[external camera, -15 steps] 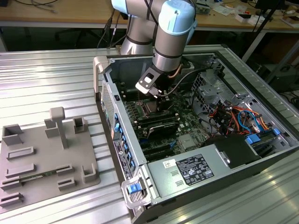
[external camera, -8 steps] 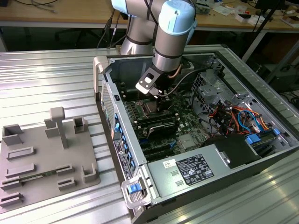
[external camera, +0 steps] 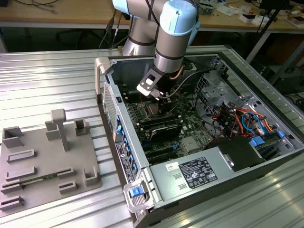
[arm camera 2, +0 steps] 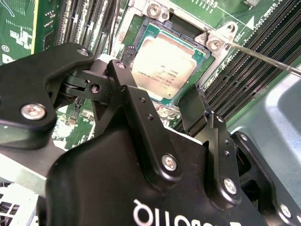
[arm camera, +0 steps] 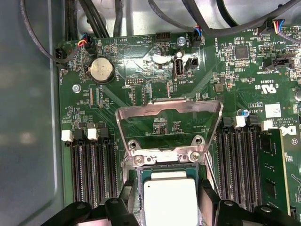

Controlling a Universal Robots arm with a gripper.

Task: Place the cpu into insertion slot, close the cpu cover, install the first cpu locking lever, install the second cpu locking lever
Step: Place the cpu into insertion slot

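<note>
Your black gripper (arm camera 2: 159,85) stands spread, holding nothing, astride the flat silvery-grey cpu (arm camera 2: 162,66) seated in the dark, silver-rimmed insertion slot (arm camera 2: 178,26). The thin silver cpu cover (arm camera: 197,106), raised, looks light and springy; I'd take its free edge.

A ribbed metal table (external camera: 47,80) is seen in the foreground; a wooden workbench (external camera: 57,16) is set behind it; clutter (external camera: 247,16) is scattered along its top.

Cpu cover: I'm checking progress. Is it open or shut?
Open. In the first wrist view the cover stands swung back on its hinge, leaving the cpu bare.
</note>
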